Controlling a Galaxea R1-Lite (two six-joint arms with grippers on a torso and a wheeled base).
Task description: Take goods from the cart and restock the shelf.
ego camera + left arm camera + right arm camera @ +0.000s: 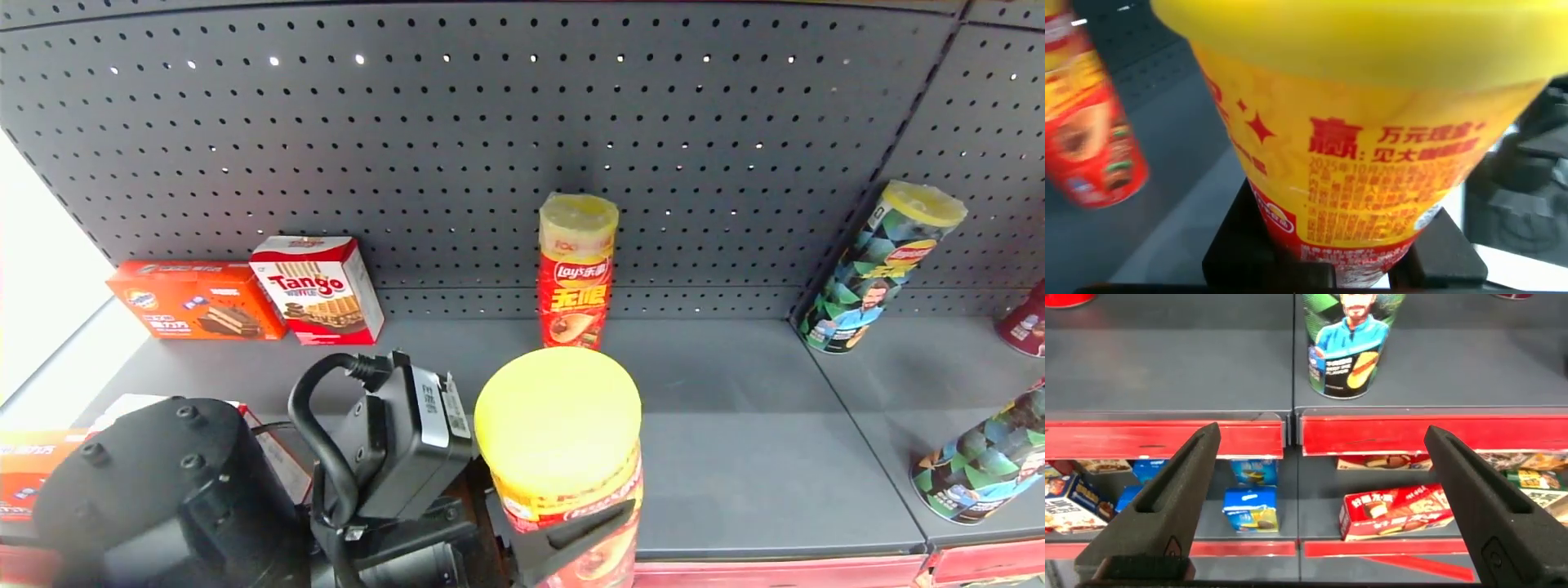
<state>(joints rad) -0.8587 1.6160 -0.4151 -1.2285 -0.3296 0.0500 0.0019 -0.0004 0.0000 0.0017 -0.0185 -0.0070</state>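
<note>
My left gripper (571, 535) is shut on a red chips can with a yellow lid (559, 441), holding it upright in front of the grey shelf (735, 425). In the left wrist view the can (1355, 163) sits between the black fingers (1237, 249). A matching red can (575, 273) stands at the back of the shelf, straight behind the held one; the left wrist view also catches that standing can (1090, 139). My right gripper (1327, 514) is open and holds nothing, in front of the shelf's red front edge (1388, 433), below a green can (1343, 343).
Two wafer boxes (318, 287) (196, 299) stand at the shelf's back left. Green cans stand on the right, one at the back (878, 265), one at the front (984, 465). A dark red can (1024, 322) is at the far right. Lower shelves hold boxes (1396, 510).
</note>
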